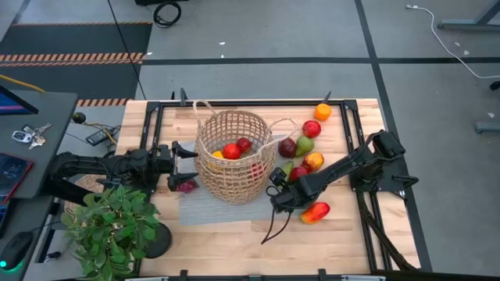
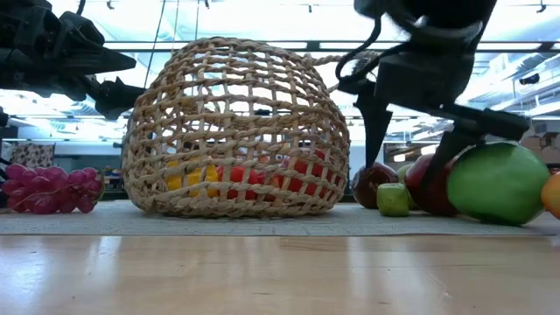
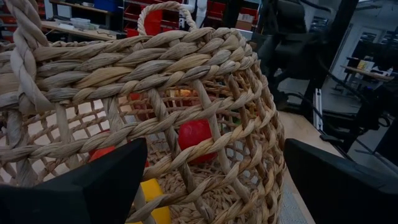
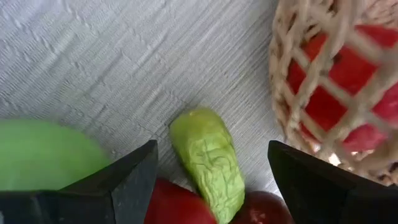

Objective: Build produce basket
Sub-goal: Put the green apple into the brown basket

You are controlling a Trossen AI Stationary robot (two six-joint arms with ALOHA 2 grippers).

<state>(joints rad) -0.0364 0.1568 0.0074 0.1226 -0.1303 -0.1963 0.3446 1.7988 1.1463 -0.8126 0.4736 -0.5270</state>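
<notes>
Reaching down beside the basket, the right gripper hangs w/ jaws apart over the small green bumpy piece lying on the grey mat, just off the basket's wall on the right arm's side. Nothing is clamped between them yet.

To do this pick well, imo: centre the jaws so the green piece sits evenly between both fingers, come straight down, close across its narrow width. Red pieces touch it at the gripper-side end, and a green pear sits just beside it, so a skewed approach could nudge neighbours or grab two. Keep clear of the basket wall too, since it's light and likely to slide. Then lift well above the rim before moving over the opening.

Left gripper waits on the basket's opposite side, jaws wide apart, holding nothing, close to the weave. Dark-red grapes lie under it, next to the basket.

Hard to make out:
- Basket contents only partly seen through the weave: red apples, something yellow; count unclear.
- Right arm covers part of the fruit cluster beside the basket in the high view.
- Can't tell exactly how far the fingertips still are above the mat.
- One basket handle is cut off in the left wrist view.
</notes>
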